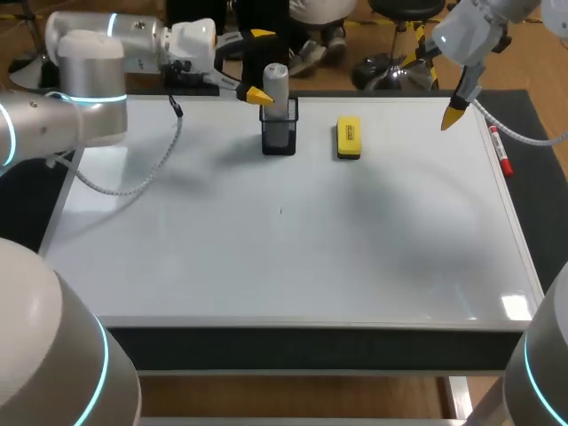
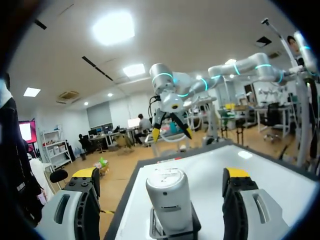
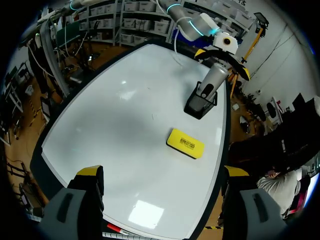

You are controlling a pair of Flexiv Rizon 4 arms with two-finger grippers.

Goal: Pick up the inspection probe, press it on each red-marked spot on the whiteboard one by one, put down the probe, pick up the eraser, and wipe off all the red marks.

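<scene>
The left end effector (image 2: 161,173) is spread wide. Its two yellow-tipped fingers (image 2: 84,200) stand on either side of the inspection probe (image 2: 170,197) with open space at each side — neither finger touches it. The probe, a grey cylinder with a rounded cap, stands upright between the fingers in a black mesh holder (image 2: 172,234), its cap about level with the yellow tips. The holder sits on the whiteboard (image 1: 284,257), which lies flat on the table (image 1: 293,348).

The right end effector (image 3: 162,171) is also fully spread and holds nothing; it hangs above the whiteboard, clear of everything. Ahead of it the yellow eraser (image 3: 186,143) lies flat on the board. Beyond the eraser stand the holder and probe, with the left end effector around them. The eraser is just beside the holder, on the side toward the right end effector. A red marker (image 1: 502,158) lies along the whiteboard's edge, below and near the right end effector — apart from its fingers.
</scene>
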